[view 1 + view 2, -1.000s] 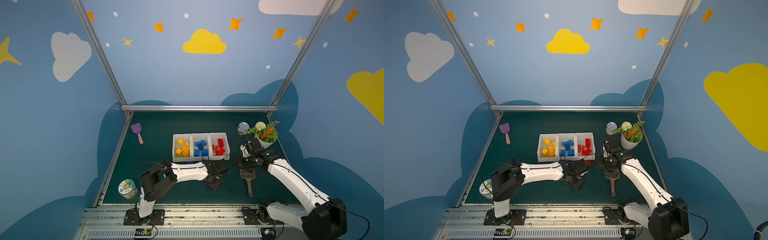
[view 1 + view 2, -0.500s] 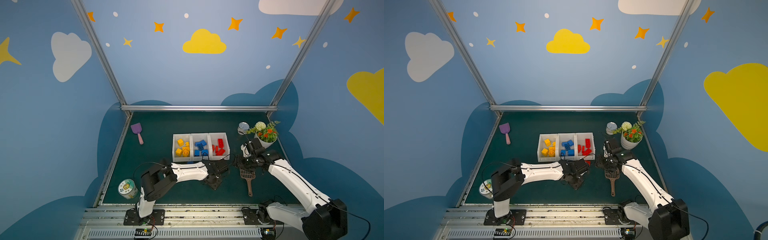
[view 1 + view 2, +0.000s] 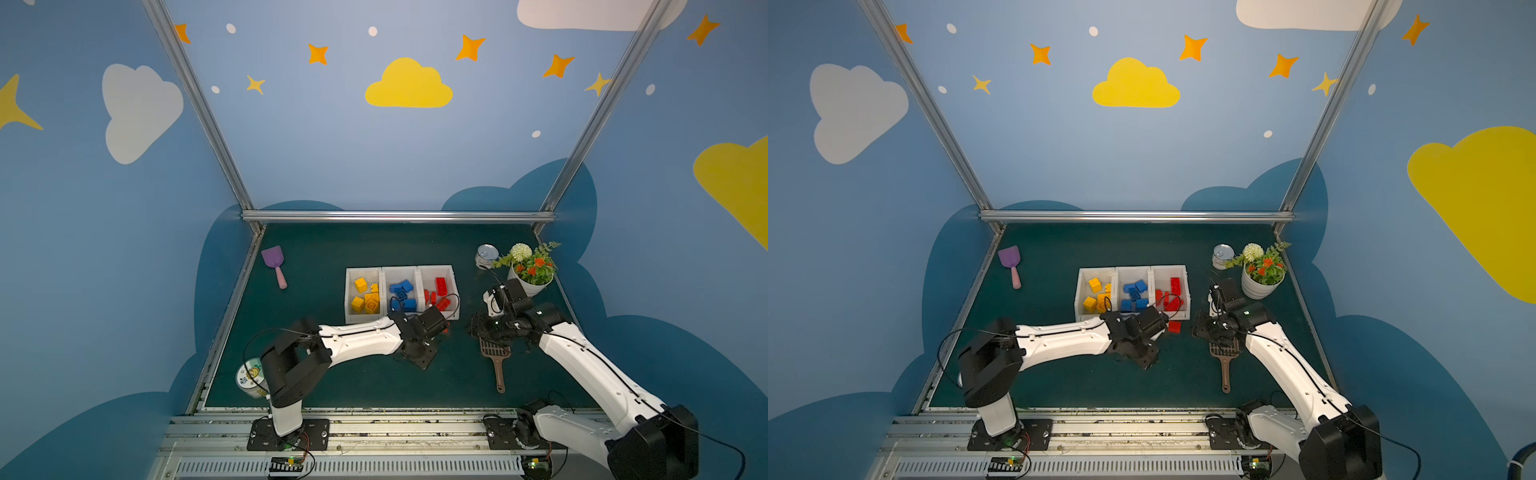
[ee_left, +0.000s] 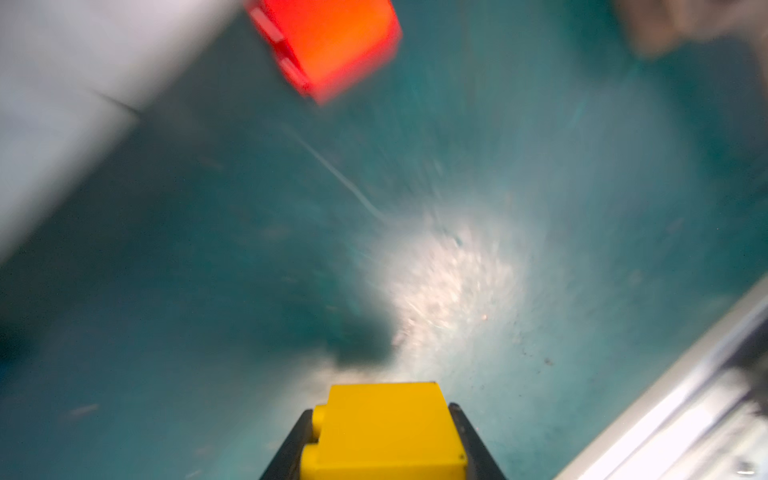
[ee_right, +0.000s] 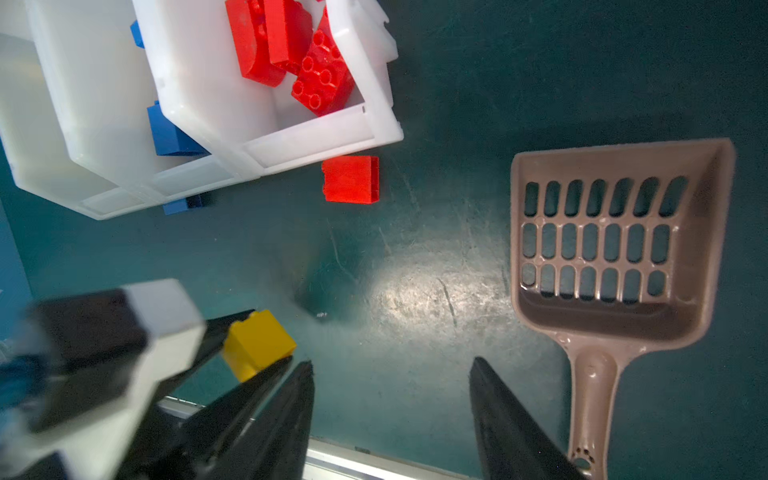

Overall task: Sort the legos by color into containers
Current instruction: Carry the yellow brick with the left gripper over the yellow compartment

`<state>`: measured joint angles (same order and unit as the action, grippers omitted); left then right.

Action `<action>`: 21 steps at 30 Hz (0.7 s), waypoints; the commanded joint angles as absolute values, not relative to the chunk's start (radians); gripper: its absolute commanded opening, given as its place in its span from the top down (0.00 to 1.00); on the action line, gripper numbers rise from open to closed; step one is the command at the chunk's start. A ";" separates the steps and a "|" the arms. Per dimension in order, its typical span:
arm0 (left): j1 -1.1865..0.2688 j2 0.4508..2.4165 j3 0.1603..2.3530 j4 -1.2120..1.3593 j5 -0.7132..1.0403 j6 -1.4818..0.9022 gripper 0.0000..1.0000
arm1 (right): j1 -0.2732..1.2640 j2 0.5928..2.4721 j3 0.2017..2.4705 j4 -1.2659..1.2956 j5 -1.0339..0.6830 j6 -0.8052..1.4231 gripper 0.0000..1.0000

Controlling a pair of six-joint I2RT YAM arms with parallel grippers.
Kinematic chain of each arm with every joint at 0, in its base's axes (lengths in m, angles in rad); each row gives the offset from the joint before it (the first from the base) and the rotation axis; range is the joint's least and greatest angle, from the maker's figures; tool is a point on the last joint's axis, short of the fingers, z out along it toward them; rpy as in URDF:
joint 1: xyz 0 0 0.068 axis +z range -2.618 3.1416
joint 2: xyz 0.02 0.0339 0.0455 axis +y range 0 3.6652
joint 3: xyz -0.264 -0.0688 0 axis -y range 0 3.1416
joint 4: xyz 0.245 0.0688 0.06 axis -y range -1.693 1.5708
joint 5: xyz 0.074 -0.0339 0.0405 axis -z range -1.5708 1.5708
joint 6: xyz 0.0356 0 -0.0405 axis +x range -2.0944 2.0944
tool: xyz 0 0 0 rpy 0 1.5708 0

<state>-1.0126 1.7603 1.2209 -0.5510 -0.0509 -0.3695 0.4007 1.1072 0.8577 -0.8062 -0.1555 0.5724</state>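
Left arm (image 3: pixel 357 340) and right arm (image 3: pixel 590 374), smooth white link shells with small screw holes, boxy black joint housings (image 3: pixel 291 374), thin black cables (image 3: pixel 266 331), black screwed base plates (image 3: pixel 318 432), green light on a small board (image 3: pixel 289 460), right gripper (image 5: pixel 390 365) with black tapered fingers (image 5: pixel 511 424)

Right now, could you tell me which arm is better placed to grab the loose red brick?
Probably right: the right gripper is open and empty near the red brick; the left gripper holds a yellow brick.

Containers (image 3: pixel 399 268): white. Yellow legos (image 3: pixel 365 297) at 9 o'clock, blue legos (image 3: pixel 401 291) centre, red legos (image 3: pixel 440 286) at 3 o'clock. Table (image 3: pixel 332 249): dark green. Scoop (image 5: pixel 615 316): brown, slotted. Shovel (image 3: pixel 273 257): purple, pink handle.
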 commanded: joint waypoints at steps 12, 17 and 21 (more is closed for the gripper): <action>-0.571 1.567 1.266 -0.602 -0.141 -0.271 0.61 | 0.394 1.104 0.852 -0.802 -0.169 0.584 0.40; -0.459 1.633 1.299 -0.595 -0.098 -0.244 0.60 | 0.394 1.090 0.854 -0.808 -0.166 0.586 0.41; -0.417 1.686 1.334 -0.597 -0.066 -0.235 0.60 | 0.394 1.077 0.849 -0.817 -0.163 0.590 0.41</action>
